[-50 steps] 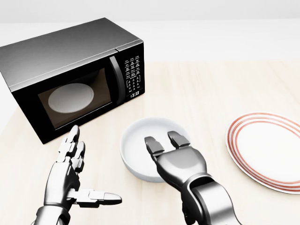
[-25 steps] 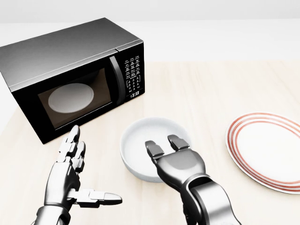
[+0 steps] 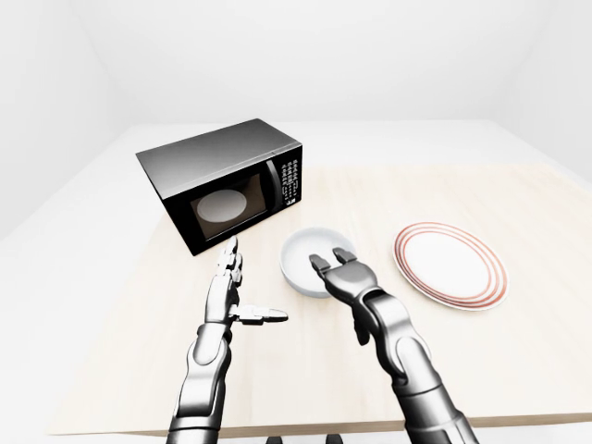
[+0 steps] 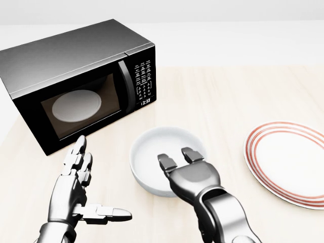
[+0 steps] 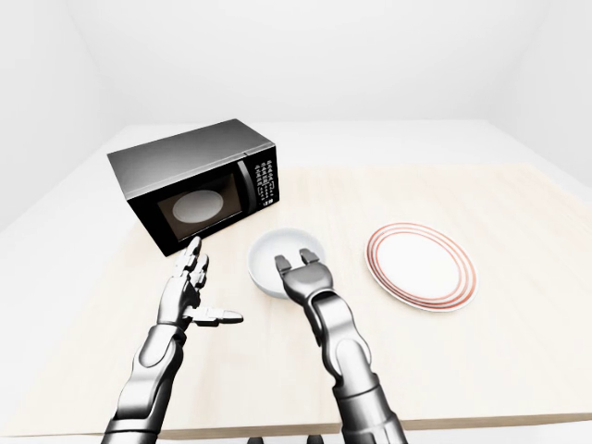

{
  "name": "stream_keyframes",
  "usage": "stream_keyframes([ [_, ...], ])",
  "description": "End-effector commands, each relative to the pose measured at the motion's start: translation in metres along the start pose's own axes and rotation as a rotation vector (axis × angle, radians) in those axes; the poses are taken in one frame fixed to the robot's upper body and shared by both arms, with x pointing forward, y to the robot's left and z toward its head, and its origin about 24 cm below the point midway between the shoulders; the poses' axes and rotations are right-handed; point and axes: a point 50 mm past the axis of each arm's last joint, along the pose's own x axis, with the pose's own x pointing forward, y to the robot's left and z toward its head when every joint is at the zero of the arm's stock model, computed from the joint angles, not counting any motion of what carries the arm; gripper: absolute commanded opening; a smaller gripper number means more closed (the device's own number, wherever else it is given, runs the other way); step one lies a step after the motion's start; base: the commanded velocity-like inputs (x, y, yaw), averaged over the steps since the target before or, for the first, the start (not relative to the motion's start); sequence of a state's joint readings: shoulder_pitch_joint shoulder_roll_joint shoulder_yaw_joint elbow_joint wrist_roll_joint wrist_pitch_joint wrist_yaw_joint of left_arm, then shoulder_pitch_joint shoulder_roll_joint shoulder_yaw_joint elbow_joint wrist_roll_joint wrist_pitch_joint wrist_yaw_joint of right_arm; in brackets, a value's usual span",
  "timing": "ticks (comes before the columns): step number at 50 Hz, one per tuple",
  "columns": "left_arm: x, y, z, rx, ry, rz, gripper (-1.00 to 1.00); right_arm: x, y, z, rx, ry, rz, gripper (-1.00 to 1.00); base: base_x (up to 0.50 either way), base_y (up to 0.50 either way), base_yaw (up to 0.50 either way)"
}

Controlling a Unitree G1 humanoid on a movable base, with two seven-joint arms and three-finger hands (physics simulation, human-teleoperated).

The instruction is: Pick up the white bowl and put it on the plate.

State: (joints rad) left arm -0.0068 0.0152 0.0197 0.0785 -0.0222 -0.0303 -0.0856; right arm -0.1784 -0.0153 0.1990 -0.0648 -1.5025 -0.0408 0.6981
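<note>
The white bowl (image 4: 158, 146) stands upright on the pale wooden table (image 4: 228, 96), low in the middle of the head view. My right hand (image 4: 177, 156) reaches over the bowl's lower rim, two fingertips (image 4: 164, 160) lying just inside it; its thumb is hidden under the palm, and the fingers stay extended, open. The red-ringed white plate (image 4: 291, 162) lies flat and bare at the right edge, a hand's width from the bowl. My left hand (image 4: 96, 185) hovers open to the left of the bowl, fingers up and thumb pointing right, touching nothing.
A black microwave (image 4: 76, 76) with its door closed stands at the upper left, a white turntable showing through its window. The table's lower edge (image 3: 305, 427) shows in the left-eye view, below both arms.
My right hand has drawn slightly down the view, so its fingertips sit closer to the bowl's lower rim. Bowl, plate and left hand have not moved.
</note>
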Motion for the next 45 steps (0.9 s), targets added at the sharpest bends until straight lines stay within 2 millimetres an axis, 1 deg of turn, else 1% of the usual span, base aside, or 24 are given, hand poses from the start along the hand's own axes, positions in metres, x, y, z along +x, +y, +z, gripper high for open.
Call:
stream_keyframes([
  [1, 0.0, 0.0, 0.0, -0.001, 0.0, -0.001, 1.0, 0.004, 0.006, 0.001, -0.006, -0.003, 0.033, 1.0, 0.0, 0.0, 0.0],
  [22, -0.001, 0.0, 0.0, 0.0, -0.001, -0.004, 1.0, 0.012, 0.011, -0.003, 0.0, 0.004, 0.076, 1.0, 0.0, 0.0, 0.0],
  [26, -0.001, -0.001, 0.001, 0.001, 0.0, -0.005, 1.0, 0.014, 0.01, -0.004, 0.005, 0.006, 0.076, 1.0, 0.0, 0.0, 0.0],
  [37, -0.001, -0.001, 0.001, 0.001, -0.001, -0.006, 1.0, 0.027, 0.011, -0.01, 0.024, 0.018, 0.125, 1.0, 0.0, 0.0, 0.0],
  [45, -0.001, -0.001, 0.001, 0.0, 0.0, -0.006, 1.0, 0.032, 0.01, -0.014, 0.034, 0.031, 0.141, 1.0, 0.0, 0.0, 0.0],
])
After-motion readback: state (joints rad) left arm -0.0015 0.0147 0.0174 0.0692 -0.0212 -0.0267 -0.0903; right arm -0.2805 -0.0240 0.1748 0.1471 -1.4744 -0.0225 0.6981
